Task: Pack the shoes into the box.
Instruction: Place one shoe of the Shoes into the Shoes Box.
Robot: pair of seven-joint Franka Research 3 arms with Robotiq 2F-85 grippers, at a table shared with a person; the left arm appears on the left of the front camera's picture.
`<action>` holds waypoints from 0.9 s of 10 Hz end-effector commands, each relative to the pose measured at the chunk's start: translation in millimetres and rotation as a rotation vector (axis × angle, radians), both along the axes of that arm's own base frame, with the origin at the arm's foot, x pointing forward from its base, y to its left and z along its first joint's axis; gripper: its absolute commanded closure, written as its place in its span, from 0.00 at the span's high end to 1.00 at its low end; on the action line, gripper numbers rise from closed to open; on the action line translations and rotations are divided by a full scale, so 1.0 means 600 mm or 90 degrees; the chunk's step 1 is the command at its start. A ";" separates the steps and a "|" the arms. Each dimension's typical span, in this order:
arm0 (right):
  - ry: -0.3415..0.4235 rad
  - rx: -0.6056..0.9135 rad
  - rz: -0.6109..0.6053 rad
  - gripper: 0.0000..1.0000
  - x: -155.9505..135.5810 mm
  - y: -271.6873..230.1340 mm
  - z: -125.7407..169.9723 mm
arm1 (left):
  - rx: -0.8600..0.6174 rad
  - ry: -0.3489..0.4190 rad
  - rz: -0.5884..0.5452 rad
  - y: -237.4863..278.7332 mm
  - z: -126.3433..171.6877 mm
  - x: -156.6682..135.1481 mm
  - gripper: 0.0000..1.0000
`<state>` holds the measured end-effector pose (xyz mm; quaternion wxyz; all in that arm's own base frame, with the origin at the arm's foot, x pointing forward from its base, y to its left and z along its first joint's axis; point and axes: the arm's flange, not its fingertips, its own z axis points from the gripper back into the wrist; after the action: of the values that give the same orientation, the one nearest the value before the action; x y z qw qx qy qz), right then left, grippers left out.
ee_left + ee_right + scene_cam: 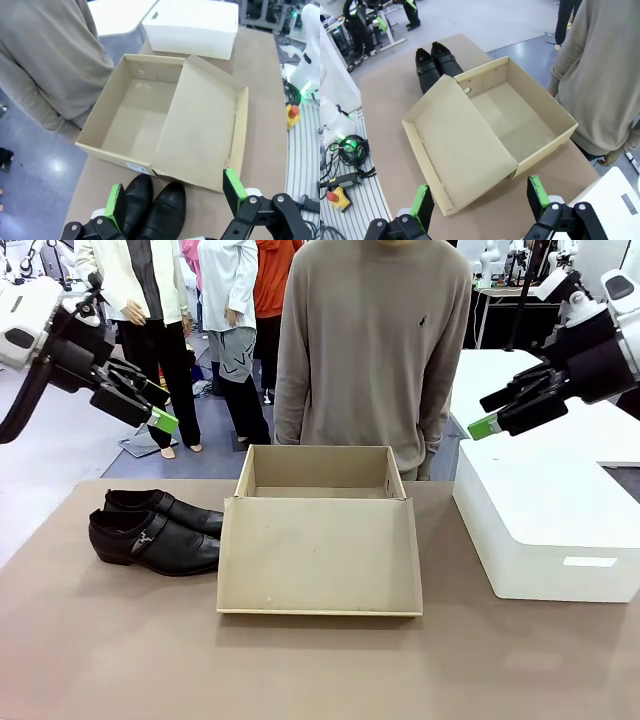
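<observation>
At nine o'clock from the empty box [320,555], the shoes [155,530] were found ungrasped, the left gripper [152,400] and right gripper [488,412] held aloft, wide open and empty, so a descent onto them was judged due next.

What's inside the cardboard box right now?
Nothing: the box shows a bare cardboard floor in both wrist views. Both shoes sit outside, beside it. No part of the floor is covered.

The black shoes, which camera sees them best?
The front view: both shoes lie side-on with the buckle showing. The left wrist view catches just their toes at the bottom edge. The right wrist view sees them from above, farther off, beyond the box.
</observation>
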<state>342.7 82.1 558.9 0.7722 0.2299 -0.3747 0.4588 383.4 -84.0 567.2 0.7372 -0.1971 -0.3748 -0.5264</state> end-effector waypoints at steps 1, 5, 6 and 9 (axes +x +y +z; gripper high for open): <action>-0.013 0.004 0.018 1.00 -0.019 -0.004 -0.025 | 0.004 -0.007 -0.001 -0.003 0.002 -0.002 1.00; 0.000 0.000 0.000 1.00 0.000 0.000 0.000 | 0.004 -0.007 -0.001 -0.003 0.002 -0.002 1.00; 0.000 0.000 0.000 1.00 0.000 0.000 0.000 | 0.004 -0.007 -0.001 -0.003 0.002 -0.002 1.00; 0.000 0.000 0.000 1.00 0.000 0.000 0.000 | 0.004 -0.007 -0.001 -0.003 0.002 -0.002 1.00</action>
<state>338.9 82.3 560.2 0.7823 0.2212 -0.3692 0.4503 379.6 -87.8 569.5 0.7450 -0.1856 -0.3706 -0.5226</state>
